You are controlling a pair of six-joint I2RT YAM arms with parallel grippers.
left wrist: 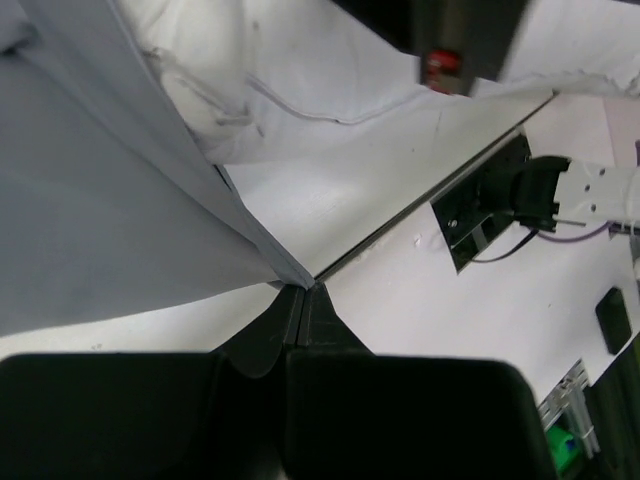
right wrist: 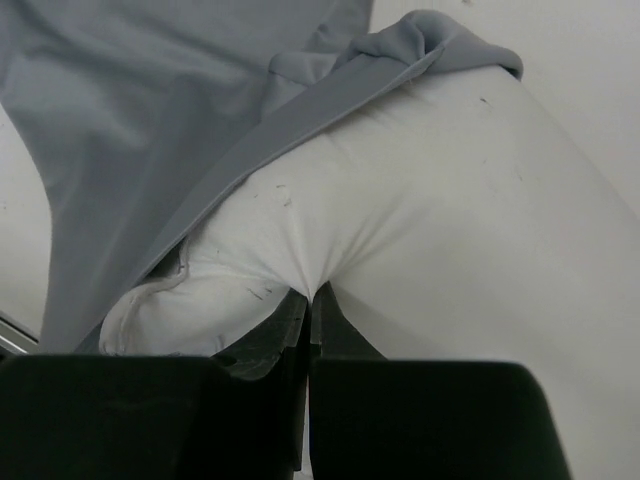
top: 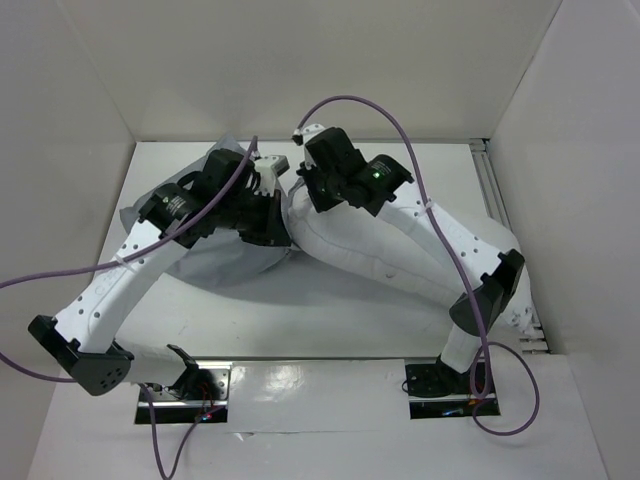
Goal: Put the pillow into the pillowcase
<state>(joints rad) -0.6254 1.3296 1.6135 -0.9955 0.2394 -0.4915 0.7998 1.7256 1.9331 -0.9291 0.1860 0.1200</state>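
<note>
The white pillow (top: 350,245) lies slantwise across the table's middle, its left end at the mouth of the blue-grey pillowcase (top: 215,265). My left gripper (left wrist: 300,290) is shut on the pillowcase's hem (left wrist: 262,245) and holds it lifted; the pillow (left wrist: 290,70) shows beyond it. My right gripper (right wrist: 310,292) is shut on a pinch of the pillow's fabric (right wrist: 420,220). The pillowcase's edge (right wrist: 250,130) drapes over the pillow's end. In the top view both grippers meet near the table's far middle, left (top: 270,215) and right (top: 310,185).
White walls enclose the table on three sides. A metal rail (top: 495,190) runs along the right edge. Purple cables (top: 400,125) loop above both arms. The arm bases (top: 190,385) sit at the near edge.
</note>
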